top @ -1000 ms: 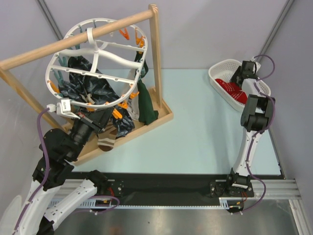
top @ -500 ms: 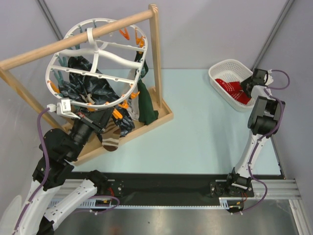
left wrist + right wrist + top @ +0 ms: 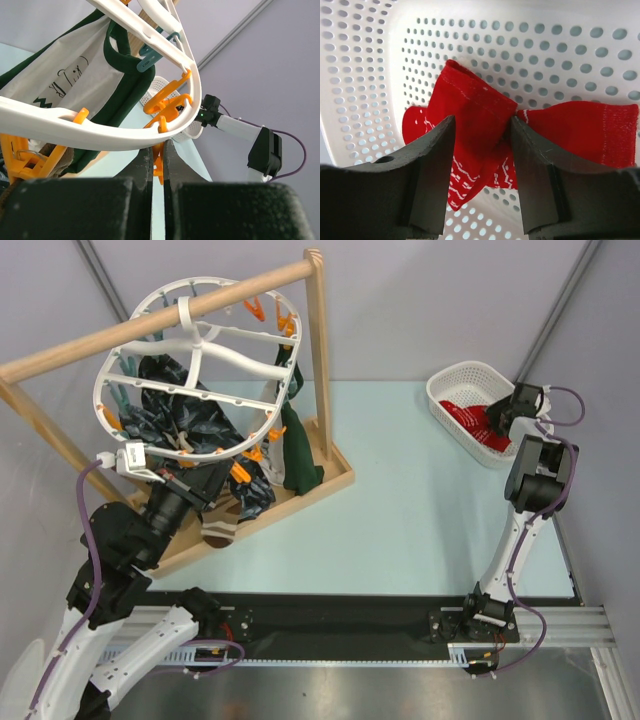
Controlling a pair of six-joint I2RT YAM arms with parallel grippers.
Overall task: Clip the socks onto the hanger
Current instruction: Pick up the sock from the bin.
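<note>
Where the left fingers (image 3: pixel 142 165) stand all but together, they are clamped on an orange clip (image 3: pixel 158 165) that hangs under the white rim of the hanger (image 3: pixel 45 125), just where that rim curves upward; further orange clips (image 3: pixel 167 102) sit on the rim at 12 o'clock of the held one, and a teal clip (image 3: pixel 150 64) shows higher up, beside a dark green sock with a white panel (image 3: pixel 65 75) that hangs from the frame; seen from above, a brown sock with cream stripes (image 3: pixel 222 527) shows at 6 o'clock of these fingers, over the base of the wooden rack (image 3: pixel 318 340), though whether any clip holds it cannot be told; dark patterned socks (image 3: pixel 200 420) hang under the lattice, and the hanger's hook sits over the rack's pole, the whole standing at 10 o'clock on the pale blue worktop (image 3: pixel 400 510); the right fingers (image 3: pixel 432 165) are drawn partway together and are still closing around a raised fold of a red sock (image 3: pixel 480 115) with a white pattern, not yet gripping it; the rest of that sock lies spread on the floor of the white perforated basket (image 3: pixel 570 45), which stands at 2 o'clock on the worktop, well apart from the hanger and hard by the right arm's wrist.
</note>
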